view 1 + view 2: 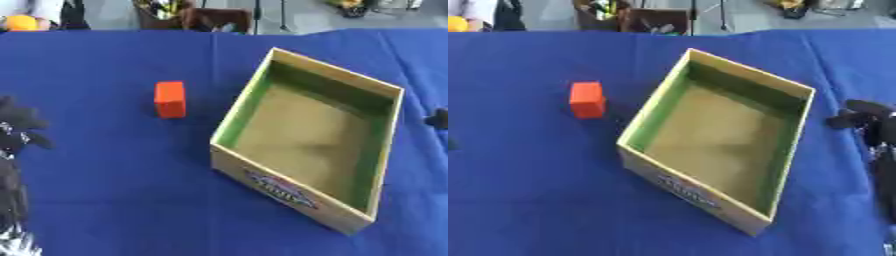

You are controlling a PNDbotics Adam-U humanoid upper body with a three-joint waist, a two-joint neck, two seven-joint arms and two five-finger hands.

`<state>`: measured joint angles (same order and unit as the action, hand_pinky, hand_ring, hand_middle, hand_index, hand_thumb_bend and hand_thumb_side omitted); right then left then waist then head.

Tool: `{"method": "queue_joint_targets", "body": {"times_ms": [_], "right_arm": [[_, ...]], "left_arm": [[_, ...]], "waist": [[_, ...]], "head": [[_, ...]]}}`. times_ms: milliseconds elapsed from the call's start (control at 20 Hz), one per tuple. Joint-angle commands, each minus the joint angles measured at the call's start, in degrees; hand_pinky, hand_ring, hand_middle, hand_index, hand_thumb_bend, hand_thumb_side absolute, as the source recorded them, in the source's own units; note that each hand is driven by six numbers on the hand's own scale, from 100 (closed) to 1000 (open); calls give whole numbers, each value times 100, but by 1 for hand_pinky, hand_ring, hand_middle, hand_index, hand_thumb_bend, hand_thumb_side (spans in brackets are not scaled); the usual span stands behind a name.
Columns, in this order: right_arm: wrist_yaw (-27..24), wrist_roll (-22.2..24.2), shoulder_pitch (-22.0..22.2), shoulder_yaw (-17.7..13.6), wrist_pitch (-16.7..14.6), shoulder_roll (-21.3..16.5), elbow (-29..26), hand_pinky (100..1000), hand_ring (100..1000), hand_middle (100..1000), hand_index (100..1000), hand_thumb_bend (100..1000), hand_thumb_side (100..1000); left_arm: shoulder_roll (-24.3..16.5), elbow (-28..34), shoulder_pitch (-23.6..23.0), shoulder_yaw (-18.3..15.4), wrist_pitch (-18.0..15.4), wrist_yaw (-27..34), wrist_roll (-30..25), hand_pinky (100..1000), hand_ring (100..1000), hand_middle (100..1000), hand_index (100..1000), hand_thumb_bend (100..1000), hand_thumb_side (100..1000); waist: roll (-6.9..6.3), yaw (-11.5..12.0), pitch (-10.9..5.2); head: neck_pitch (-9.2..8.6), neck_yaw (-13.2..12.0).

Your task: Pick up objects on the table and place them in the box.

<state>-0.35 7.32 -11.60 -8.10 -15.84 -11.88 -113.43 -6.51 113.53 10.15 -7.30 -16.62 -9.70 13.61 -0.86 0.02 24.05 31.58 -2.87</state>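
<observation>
An orange block (170, 99) stands on the blue tablecloth (105, 190), just left of an open cardboard box (289, 192). The box has green inner walls and a bare brown floor, with a printed logo on its near side. My left hand (19, 125) shows at the left edge, fingers relaxed and holding nothing, well left of the block. My right hand (859, 117) hangs at the right edge beside the box's right wall, its fingers stretched out toward the box and empty.
Beyond the table's far edge are a dark brown container (210, 17), stands and an orange round thing (19, 22) at the far left. Blue cloth stretches in front of and behind the box.
</observation>
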Motion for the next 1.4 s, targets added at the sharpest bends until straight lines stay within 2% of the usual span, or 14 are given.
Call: {"method": "queue_joint_targets", "body": {"times_ms": [50, 300, 450, 600, 800, 1400], "right_arm": [[15, 4, -32, -27, -16, -64, -117, 895, 675, 541, 780, 100, 926], [-23, -40, 12, -44, -112, -167, -117, 892, 678, 548, 781, 100, 918], [-31, -56, 62, -47, -163, -262, -117, 891, 677, 546, 780, 100, 914], [-27, -45, 102, -35, -169, -324, -117, 891, 677, 545, 780, 100, 912], [-3, -34, 149, -31, -154, -371, -117, 892, 677, 543, 780, 100, 915], [48, 82, 180, 63, -87, -348, -117, 895, 678, 541, 780, 100, 923]], "left_arm": [[-66, 106, 23, -69, -5, 16, -24, 386, 567, 586, 800, 100, 953], [-500, 106, 160, -104, 34, -247, -162, 388, 585, 624, 825, 100, 915], [-874, 106, 410, -49, 217, -477, -369, 411, 622, 677, 862, 100, 886], [-1273, 106, 748, 143, 457, -722, -612, 455, 667, 725, 897, 100, 845], [-1792, -81, 1220, 468, 729, -1042, -931, 483, 689, 740, 905, 100, 822], [-3366, -1443, 2782, 1458, 1544, -2010, -1899, 541, 731, 769, 914, 100, 832]], "waist": [[3, 6, -91], [-27, 44, -128], [-85, 63, -176], [-147, 64, -222], [-219, 68, -264], [-301, -119, -283]], "head": [[-33, 10], [15, 42], [43, 73], [71, 112], [106, 144], [144, -4]]}}
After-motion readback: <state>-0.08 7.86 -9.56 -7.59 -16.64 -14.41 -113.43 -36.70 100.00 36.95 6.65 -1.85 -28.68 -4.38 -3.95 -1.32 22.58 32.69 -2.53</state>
